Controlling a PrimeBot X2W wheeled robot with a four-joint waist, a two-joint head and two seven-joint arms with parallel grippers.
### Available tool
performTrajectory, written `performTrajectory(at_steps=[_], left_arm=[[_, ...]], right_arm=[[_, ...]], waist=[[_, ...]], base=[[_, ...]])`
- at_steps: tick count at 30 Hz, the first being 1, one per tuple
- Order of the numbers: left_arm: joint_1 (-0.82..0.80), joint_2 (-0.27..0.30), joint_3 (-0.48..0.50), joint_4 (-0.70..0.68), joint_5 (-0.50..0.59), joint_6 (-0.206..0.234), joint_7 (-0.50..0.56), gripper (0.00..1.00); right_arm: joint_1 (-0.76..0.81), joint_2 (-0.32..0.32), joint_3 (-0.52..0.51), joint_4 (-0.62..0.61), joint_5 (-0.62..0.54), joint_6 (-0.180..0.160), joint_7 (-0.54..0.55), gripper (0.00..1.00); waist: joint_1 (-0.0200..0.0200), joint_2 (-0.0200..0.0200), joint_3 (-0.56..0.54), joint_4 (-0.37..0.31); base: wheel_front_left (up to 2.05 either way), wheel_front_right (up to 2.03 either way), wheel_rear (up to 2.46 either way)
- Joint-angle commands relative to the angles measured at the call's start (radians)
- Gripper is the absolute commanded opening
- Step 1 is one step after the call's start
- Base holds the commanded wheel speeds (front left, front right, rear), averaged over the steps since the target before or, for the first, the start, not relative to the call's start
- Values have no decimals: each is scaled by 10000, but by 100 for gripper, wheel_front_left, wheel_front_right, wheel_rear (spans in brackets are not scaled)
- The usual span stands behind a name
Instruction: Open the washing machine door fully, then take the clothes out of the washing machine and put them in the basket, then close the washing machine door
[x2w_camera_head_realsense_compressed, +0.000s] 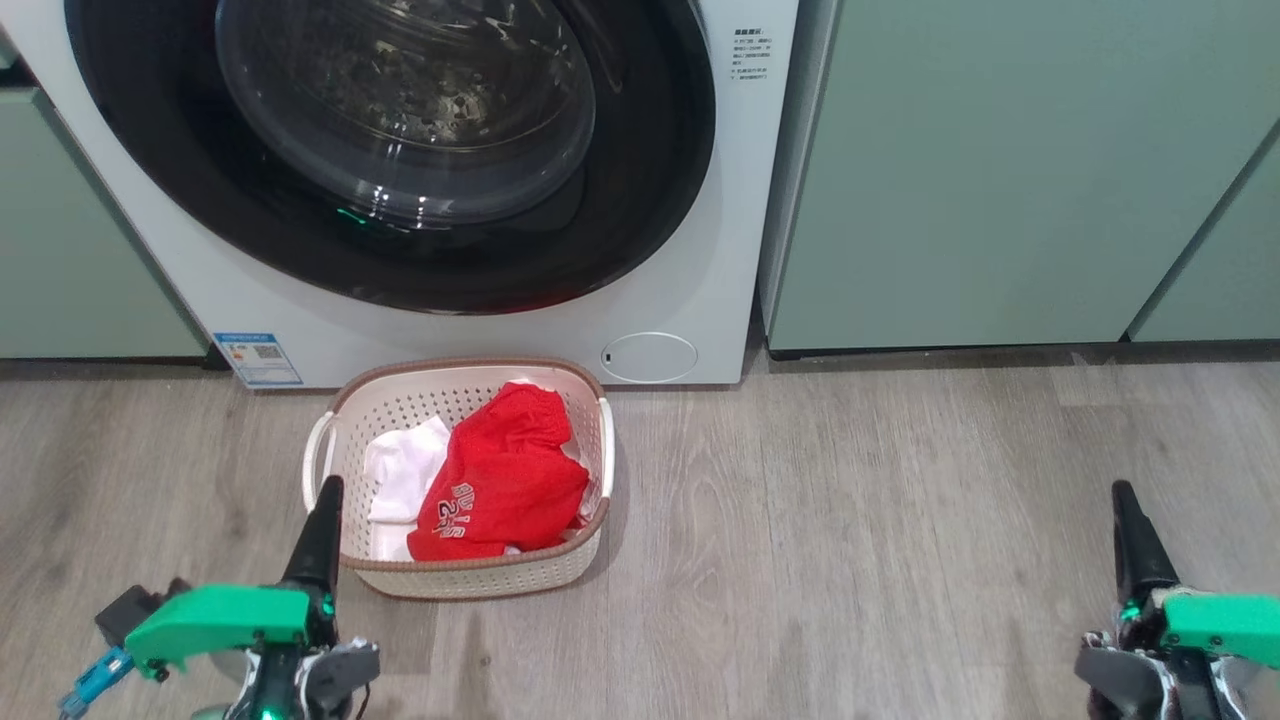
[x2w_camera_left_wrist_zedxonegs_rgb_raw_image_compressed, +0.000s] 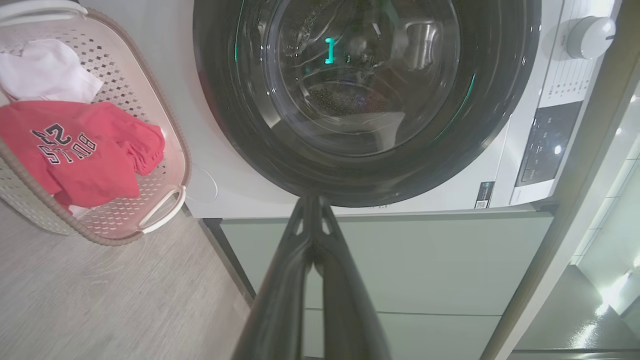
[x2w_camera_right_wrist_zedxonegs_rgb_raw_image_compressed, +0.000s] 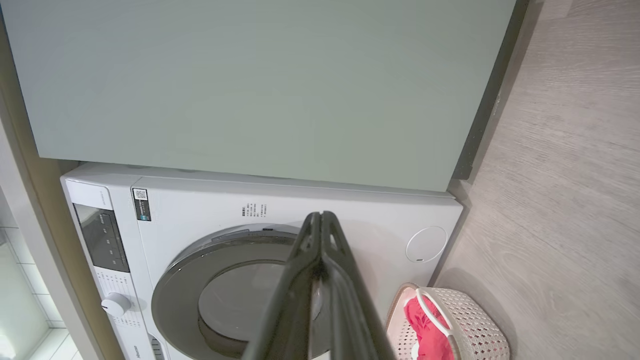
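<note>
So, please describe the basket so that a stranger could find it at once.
Find the big white washing machine with its round black door. On the wooden floor directly before it stands the cream perforated basket, brown-rimmed, holding a red jersey and a white garment.

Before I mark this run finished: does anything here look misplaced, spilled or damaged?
Nothing stands out. The washing machine door is closed, the red jersey and the white garment lie inside the basket, and the left gripper and right gripper are shut, holding nothing.
</note>
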Motion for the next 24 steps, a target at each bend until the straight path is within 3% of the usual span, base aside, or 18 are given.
performTrajectory(at_steps=[1,10,24], left_arm=[[-553,32,345,-382,-203,7,69,0],[-591,-68,442,-636,-1080,8,340,0],[-591,-68,441,-636,-1081,8,339,0]], right_arm=[[-473,-85,123,-423,263,-5,107,0],[-477,-87,63,-616,1290,-6,380,0],[-477,-87,64,-616,1290,-6,379,0]], waist=[[0,0,8,-1],[0,0,78,-13],[0,0,78,-13]], base=[[0,0,0],[0,0,0],[0,0,0]])
